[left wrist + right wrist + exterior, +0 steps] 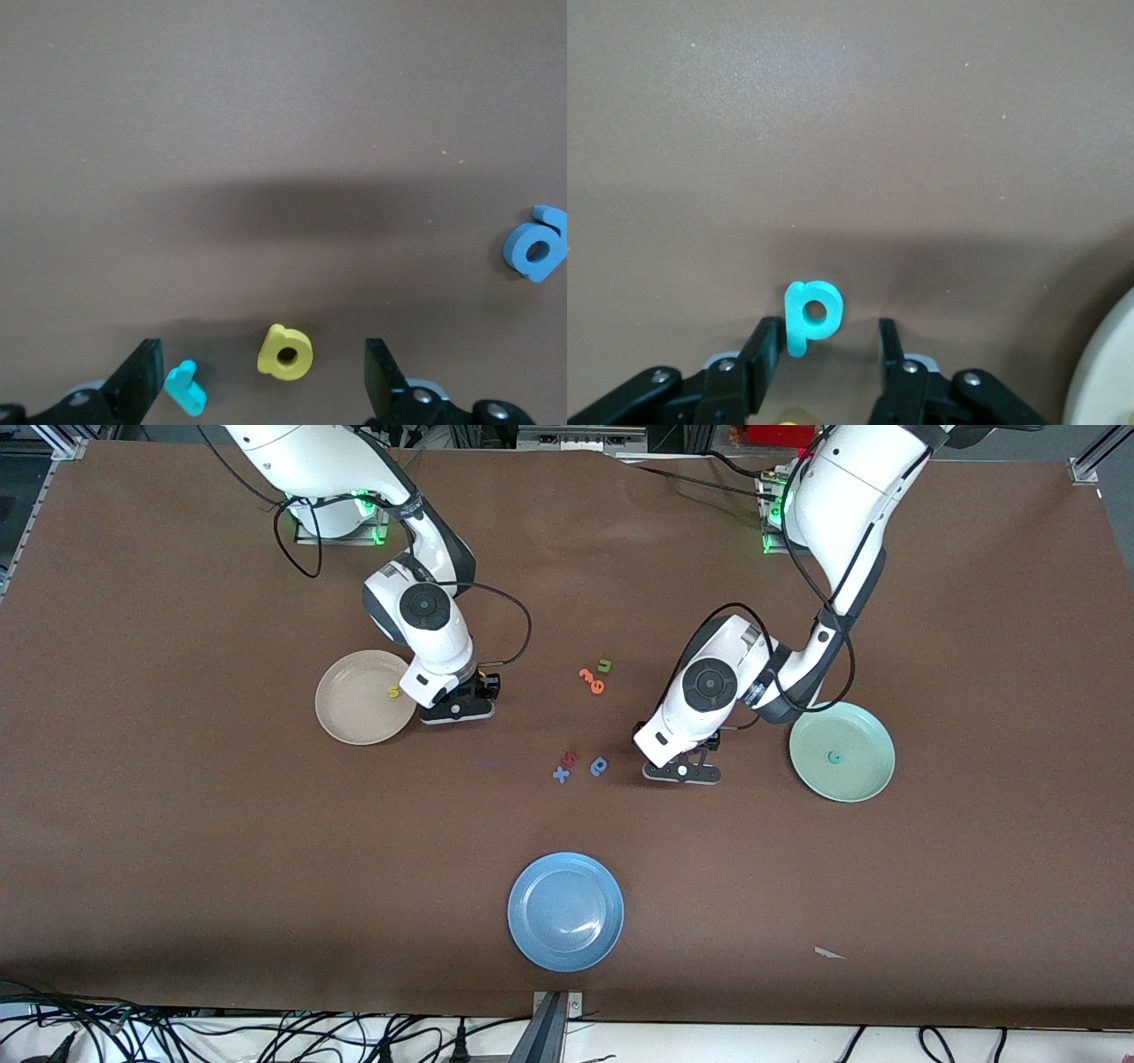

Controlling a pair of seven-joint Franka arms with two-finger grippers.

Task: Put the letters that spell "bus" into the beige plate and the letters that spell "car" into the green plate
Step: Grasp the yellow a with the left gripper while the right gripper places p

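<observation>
Since the beige plate (363, 700) holding a yellow s (393, 691) lies just beside the right hand (457, 710), that arm is the nearer one for the teal b (811, 314), which lies on the tabletop (177, 824) just ahead of its half-closed, empty fingers, stem roughly along them. By the green plate (842, 751) with its teal c (834, 757), the left hand (264, 388) sits low and wide open, the yellow a (285, 352) between its fingers and the teal r (186, 388) against one finger.

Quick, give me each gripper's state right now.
Left gripper: open, low over the table, the yellow a between its fingers, nothing held.
Right gripper: partly open around the teal b, beside the beige plate, not gripping it.
</observation>
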